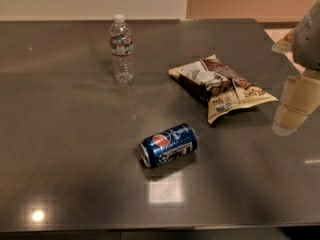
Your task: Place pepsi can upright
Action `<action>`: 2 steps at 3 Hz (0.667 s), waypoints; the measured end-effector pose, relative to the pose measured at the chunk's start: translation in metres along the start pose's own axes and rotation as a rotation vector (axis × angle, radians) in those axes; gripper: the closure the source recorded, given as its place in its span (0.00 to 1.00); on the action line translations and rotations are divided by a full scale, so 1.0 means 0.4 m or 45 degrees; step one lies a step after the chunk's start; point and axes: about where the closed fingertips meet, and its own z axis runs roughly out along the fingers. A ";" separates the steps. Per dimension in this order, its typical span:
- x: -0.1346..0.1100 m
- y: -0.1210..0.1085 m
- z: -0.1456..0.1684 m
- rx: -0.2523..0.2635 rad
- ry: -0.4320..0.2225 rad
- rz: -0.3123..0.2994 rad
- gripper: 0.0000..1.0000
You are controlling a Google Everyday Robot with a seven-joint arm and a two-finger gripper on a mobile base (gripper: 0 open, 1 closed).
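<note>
The small dark-blue metal pepsi can (pixel 168 145) lies sideways, well left of the cream gripper (pixel 292 106), which is wide open.

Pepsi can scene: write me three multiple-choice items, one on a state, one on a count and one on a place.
1. The small dark-blue aluminium pepsi can is: A) upright B) lying on its side C) held aloft.
2. How many clear plastic water bottles stand on the dark grey table? A) one B) two C) three.
3. Where is the gripper? A) over the can B) at the left edge C) at the right edge, beyond the crumpled brown-and-white snack bag.

B: its silver end faces front-left. A: a single bottle stands at the back. C: it hangs right of the bag, apart from the can.
</note>
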 end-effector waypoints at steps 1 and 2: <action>0.000 0.000 0.000 0.000 0.000 0.000 0.00; -0.009 0.001 -0.002 0.006 -0.003 -0.012 0.00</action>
